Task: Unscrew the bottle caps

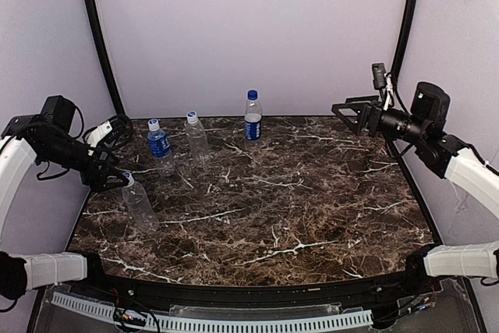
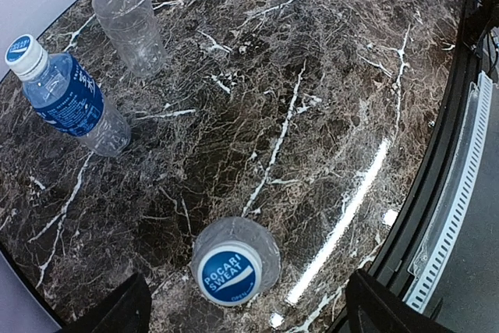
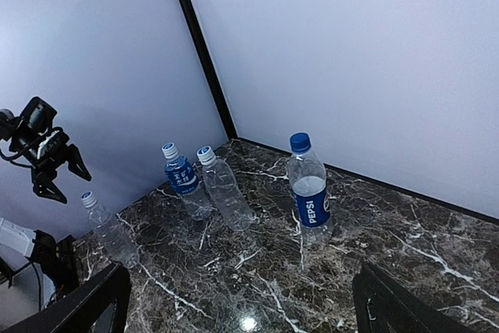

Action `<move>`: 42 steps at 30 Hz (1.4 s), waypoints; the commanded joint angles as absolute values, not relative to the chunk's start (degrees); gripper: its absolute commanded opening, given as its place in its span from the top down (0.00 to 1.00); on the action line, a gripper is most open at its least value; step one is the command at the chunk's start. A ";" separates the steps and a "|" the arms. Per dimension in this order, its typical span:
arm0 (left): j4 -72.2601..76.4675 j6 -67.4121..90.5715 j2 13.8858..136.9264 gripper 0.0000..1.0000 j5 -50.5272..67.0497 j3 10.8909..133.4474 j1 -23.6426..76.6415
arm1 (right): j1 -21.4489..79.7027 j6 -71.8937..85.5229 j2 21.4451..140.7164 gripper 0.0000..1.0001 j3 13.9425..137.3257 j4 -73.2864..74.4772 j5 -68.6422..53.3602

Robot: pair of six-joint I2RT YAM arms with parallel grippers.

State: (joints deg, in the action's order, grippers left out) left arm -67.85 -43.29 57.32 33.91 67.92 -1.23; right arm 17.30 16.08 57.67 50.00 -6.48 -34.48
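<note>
Left wrist view: the left gripper [image 1: 115, 177], fingers apart, hangs with a capped bottle [image 2: 234, 232] right beneath it; the right gripper [image 3: 240, 286] is likewise spread, holding nothing.

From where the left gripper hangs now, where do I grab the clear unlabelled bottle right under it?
I'd grip the round blue-and-white plastic cap, coming down at a slant. The clear unlabelled plastic bottle stands upright, its cap facing the left gripper, whose open fingers straddle it in the wrist view.
</note>
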 commanded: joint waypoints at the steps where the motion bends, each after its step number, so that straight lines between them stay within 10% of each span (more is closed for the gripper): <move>1: -69.56 -45.87 56.31 0.11 33.00 68.33 -0.45 | 21.47 14.51 59.78 0.01 51.35 -7.10 -31.17; 16: -60.79 -41.81 59.91 0.34 26.66 62.05 3.30 | 29.10 10.16 66.28 0.01 54.17 -5.27 -25.73; 28: -61.29 -40.14 61.66 0.98 35.60 63.11 3.71 | 30.05 9.55 65.89 0.01 54.30 -4.09 -24.63; 42: -51.65 -32.07 88.85 0.99 20.94 87.91 44.54 | 34.93 8.83 65.77 0.01 54.61 -1.71 -21.00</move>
